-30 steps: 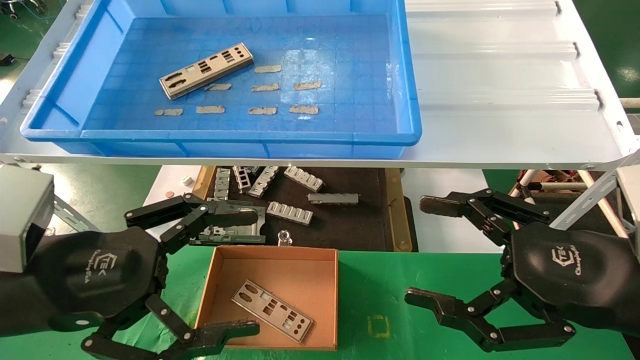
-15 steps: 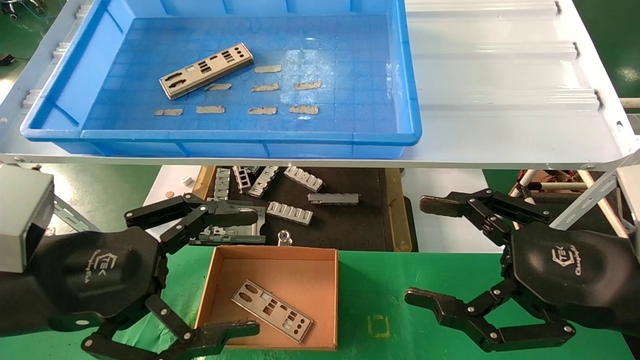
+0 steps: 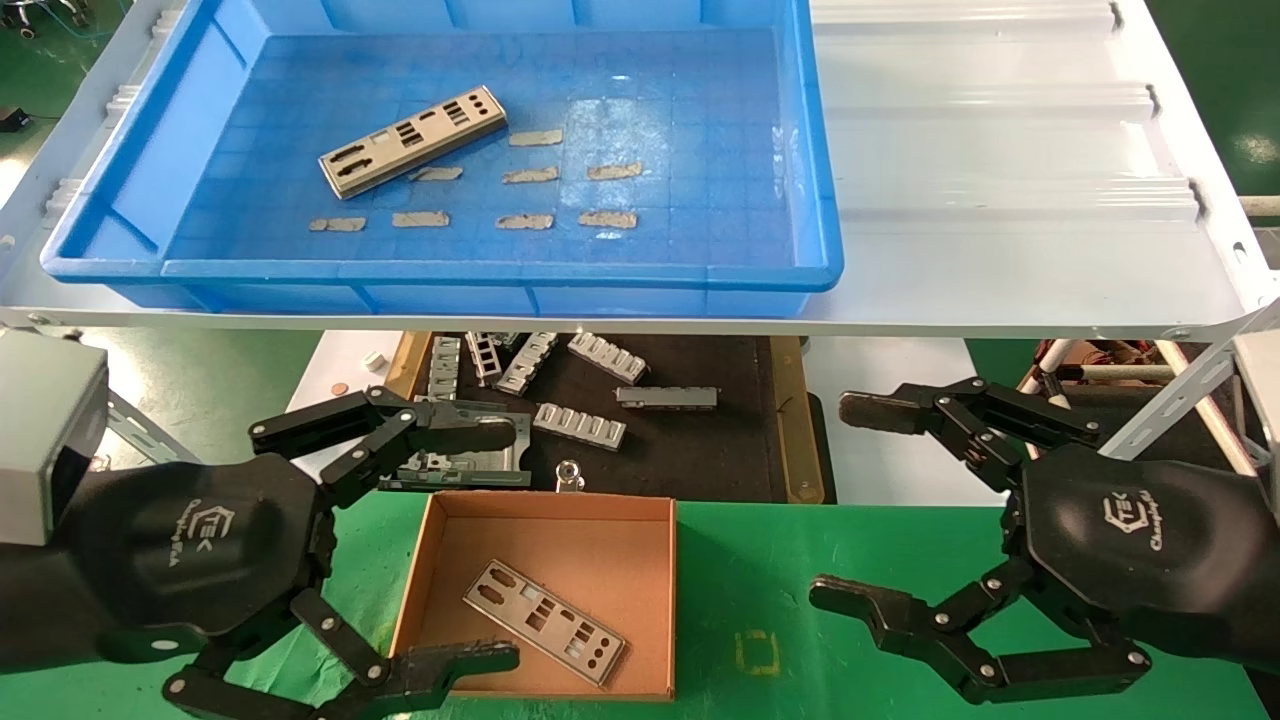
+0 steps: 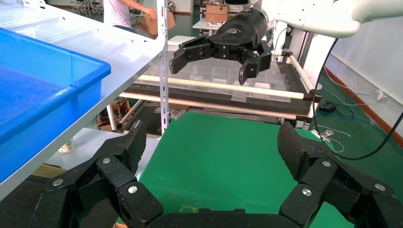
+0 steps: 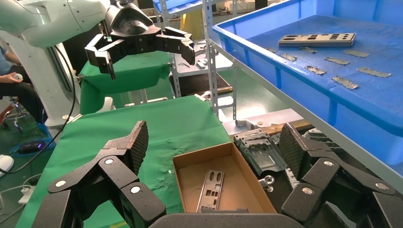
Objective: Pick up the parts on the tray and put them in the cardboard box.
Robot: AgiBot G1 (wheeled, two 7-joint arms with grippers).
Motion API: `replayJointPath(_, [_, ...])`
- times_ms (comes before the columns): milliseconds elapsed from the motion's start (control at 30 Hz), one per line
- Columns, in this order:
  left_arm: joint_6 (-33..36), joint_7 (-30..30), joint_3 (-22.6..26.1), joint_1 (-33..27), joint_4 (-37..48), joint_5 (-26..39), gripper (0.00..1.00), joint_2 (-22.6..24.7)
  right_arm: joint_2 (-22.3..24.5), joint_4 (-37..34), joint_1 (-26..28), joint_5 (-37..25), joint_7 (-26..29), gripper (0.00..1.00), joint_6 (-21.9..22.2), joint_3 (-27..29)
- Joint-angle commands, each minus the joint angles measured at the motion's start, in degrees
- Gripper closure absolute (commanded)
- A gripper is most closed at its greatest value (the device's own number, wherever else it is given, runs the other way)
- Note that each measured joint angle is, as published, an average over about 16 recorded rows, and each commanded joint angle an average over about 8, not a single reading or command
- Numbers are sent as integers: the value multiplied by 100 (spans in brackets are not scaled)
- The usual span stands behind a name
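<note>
One silver part (image 3: 412,139) (image 5: 317,39) lies on the floor of the blue tray (image 3: 440,272) (image 5: 304,90) on the upper shelf. A second part (image 3: 545,621) (image 5: 210,185) lies flat in the cardboard box (image 3: 548,500) (image 5: 186,164) on the green table. My left gripper (image 3: 495,545) (image 4: 212,141) is open and empty at the box's left side, high over the table. At the right, well clear of the box, my right gripper (image 3: 850,505) (image 5: 214,142) hangs open and empty too.
Several grey tape strips (image 3: 530,175) dot the tray floor. Beyond the box, a dark mat (image 3: 680,440) carries grey ribbed brackets (image 3: 580,424) and a metal frame (image 5: 260,151). The white shelf (image 3: 1010,190) overhangs the mat. Green table (image 3: 800,560) lies between the grippers.
</note>
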Motion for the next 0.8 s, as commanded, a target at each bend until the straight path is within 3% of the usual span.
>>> replayJointPath(33, [0,0,0,0,0,0,0,0,0,0,0,0,0,0,0,0])
replayJointPath(800, [0,0,0,0,0,0,0,0,0,0,0,0,0,0,0,0])
